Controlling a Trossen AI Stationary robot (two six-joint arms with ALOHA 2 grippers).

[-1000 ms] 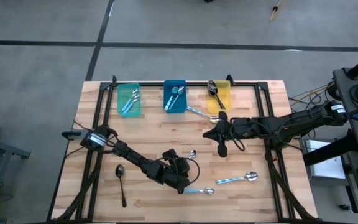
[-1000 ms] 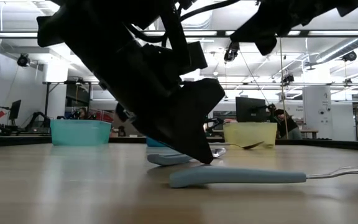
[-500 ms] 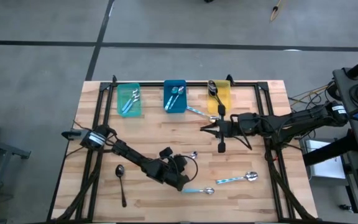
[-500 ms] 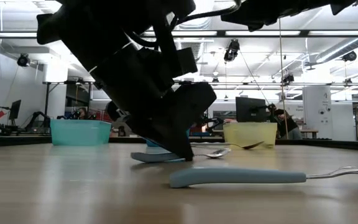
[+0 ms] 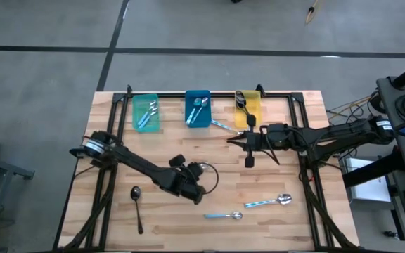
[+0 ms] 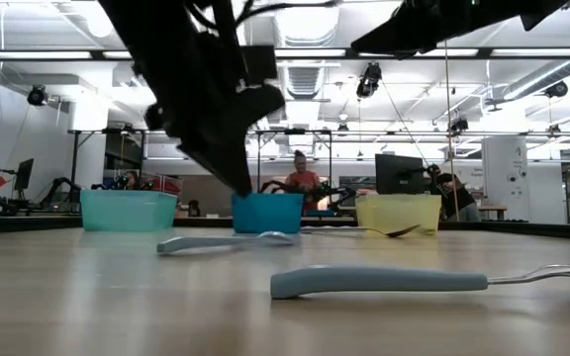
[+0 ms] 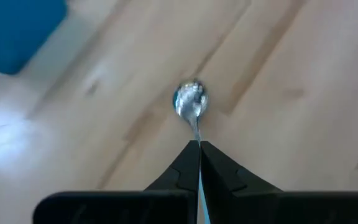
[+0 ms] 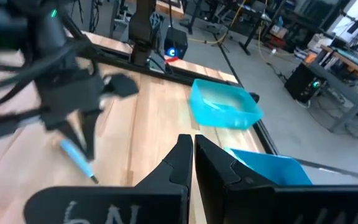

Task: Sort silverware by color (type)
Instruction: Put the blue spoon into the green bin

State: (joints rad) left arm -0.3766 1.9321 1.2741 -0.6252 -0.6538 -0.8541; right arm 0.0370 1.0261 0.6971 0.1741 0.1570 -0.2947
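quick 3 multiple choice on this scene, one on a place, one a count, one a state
1. Where does the loose dark spoon lie?
A. on the table beside the left arm
B. inside a bin
C. on the floor

2. How many bins stand at the table's far edge?
A. two
B. three
C. five

3. How do the left gripper's jaws stand?
A. wide open
B. shut on nothing
C. shut on a bin's rim

Answers:
1 A: the dark spoon lies on the wood by the left arm.
2 B: teal bin, blue bin, yellow bin.
3 B: the left gripper is shut and holds nothing.
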